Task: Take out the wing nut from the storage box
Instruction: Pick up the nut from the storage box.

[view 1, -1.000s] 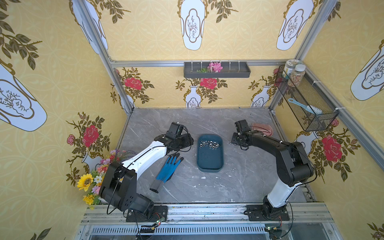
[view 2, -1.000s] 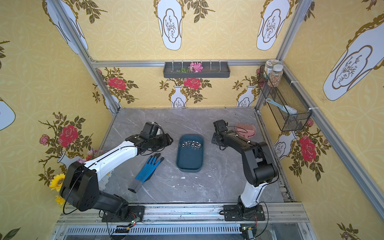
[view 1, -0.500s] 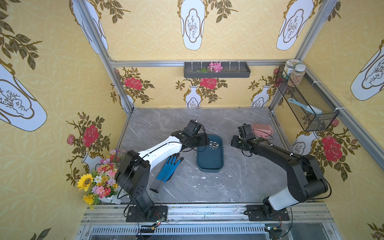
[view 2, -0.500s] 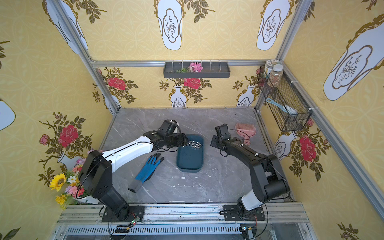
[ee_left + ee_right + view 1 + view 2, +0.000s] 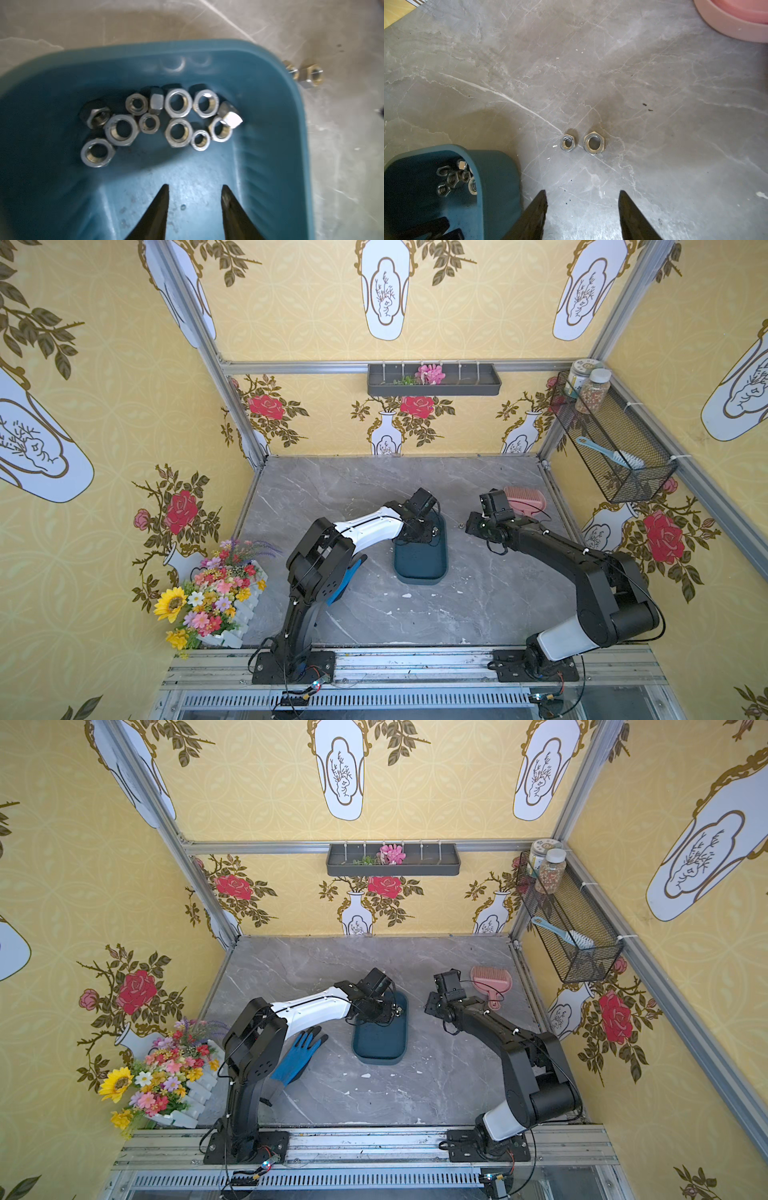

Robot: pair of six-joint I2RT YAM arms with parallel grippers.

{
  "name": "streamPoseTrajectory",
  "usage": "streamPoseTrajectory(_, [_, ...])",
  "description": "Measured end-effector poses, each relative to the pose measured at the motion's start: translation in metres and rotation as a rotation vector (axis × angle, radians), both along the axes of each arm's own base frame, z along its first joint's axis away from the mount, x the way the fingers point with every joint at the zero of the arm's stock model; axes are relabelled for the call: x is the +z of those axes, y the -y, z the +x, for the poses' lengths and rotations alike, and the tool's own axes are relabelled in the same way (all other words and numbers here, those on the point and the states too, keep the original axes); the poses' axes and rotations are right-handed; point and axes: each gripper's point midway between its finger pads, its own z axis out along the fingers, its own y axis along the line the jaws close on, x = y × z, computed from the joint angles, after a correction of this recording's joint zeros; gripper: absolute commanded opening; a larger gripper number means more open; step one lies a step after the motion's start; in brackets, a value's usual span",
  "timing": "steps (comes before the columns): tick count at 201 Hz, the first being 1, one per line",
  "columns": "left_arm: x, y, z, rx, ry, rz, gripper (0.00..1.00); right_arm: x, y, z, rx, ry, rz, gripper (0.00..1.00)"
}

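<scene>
Silvery steel hex nuts (image 5: 154, 101) mostly lie inside the shallow teal plastic storage box (image 5: 270, 145), only two such nuts (image 5: 601, 143) out beside it, with left tool (image 5: 194, 185) and right tool (image 5: 582, 190) both parted and empty.

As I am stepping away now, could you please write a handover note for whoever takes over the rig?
Left end effector: open, empty, over the storage box floor, facing the nut cluster.
Right end effector: open, empty, above the table beside the box.
Done: two nuts lie on the table outside the box.
To do: about a dozen nuts in the box, none gripped.
</scene>
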Motion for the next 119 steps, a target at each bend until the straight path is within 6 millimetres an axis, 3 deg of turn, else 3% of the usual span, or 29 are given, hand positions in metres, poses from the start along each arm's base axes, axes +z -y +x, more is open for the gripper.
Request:
streamPoseTrajectory(26, [-0.008,0.0,-0.001,-0.007,-0.011,0.023,0.39,-0.001,0.001,-0.001,-0.002,-0.003,0.001,0.56])
streamPoseTrajectory(45, [-0.012,-0.001,-0.002,-0.01,-0.019,0.035,0.32,-0.001,0.002,0.001,-0.004,0.005,0.004,0.56])
streamPoseTrajectory(119, [-0.022,-0.009,0.01,0.017,0.005,0.122,0.32,0.002,0.004,0.002,-0.011,0.017,0.007,0.56])
